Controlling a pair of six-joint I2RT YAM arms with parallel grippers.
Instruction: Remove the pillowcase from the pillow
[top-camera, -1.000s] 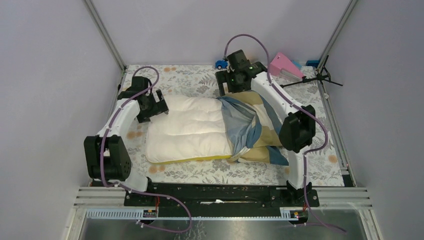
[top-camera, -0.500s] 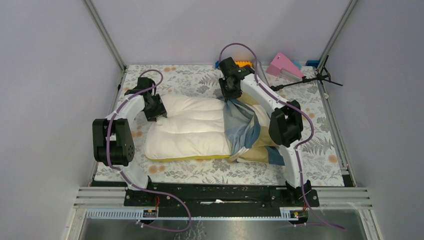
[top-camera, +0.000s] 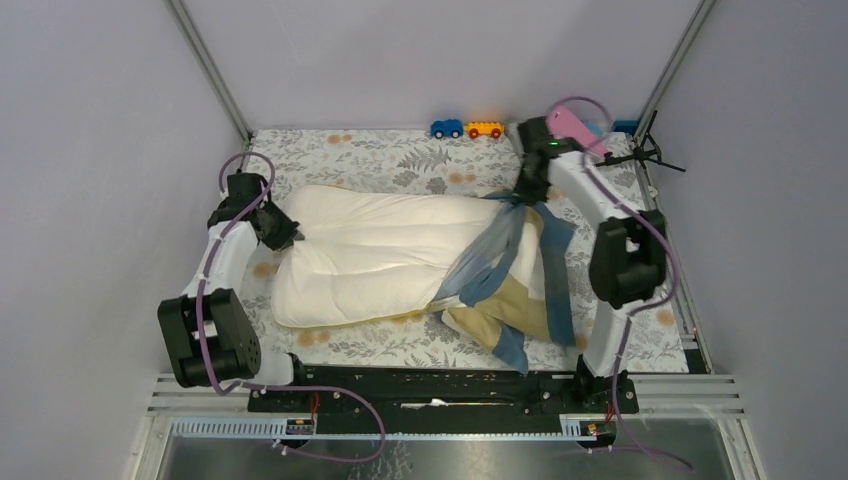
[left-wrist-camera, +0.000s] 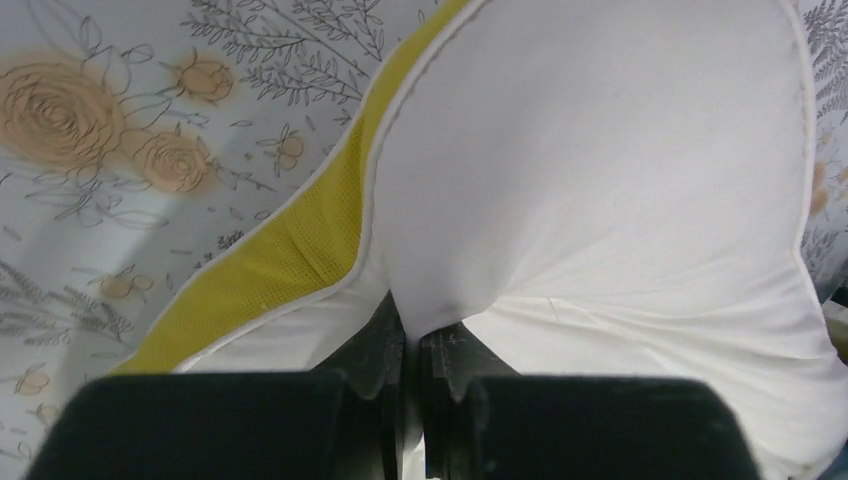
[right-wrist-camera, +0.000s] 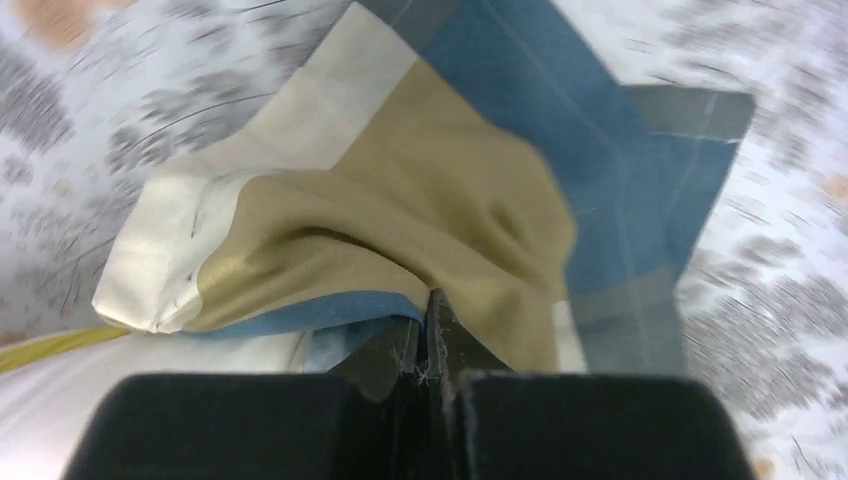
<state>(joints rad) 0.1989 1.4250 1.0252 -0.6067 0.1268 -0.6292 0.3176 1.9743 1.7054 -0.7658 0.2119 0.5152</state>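
The cream-white pillow (top-camera: 375, 255) lies across the table's middle, its yellow edge trim (left-wrist-camera: 275, 262) showing in the left wrist view. Its right end sits inside the patchwork pillowcase (top-camera: 510, 290) of blue, tan and cream. At the pillow's left end my left gripper (top-camera: 283, 232) is shut on a pinch of the white pillow (left-wrist-camera: 600, 180) fabric; the fold (left-wrist-camera: 415, 325) runs between the jaws. My right gripper (top-camera: 527, 187) is at the far right, shut on the pillowcase (right-wrist-camera: 450, 200), which stretches taut up to it in a blue strip. In the right wrist view my right gripper (right-wrist-camera: 425, 325) pinches tan and blue cloth.
A grey floral covering (top-camera: 400, 155) lies over the table. A blue toy car (top-camera: 446, 128) and an orange one (top-camera: 485, 129) stand at the back edge. A pink object (top-camera: 575, 125) and a small black tripod (top-camera: 650, 155) are at the back right corner.
Both grippers have shut, the left on the pillow, the right on the pillowcase. The left arm pulled left, the right arm pulled right, and more bare pillow shows.
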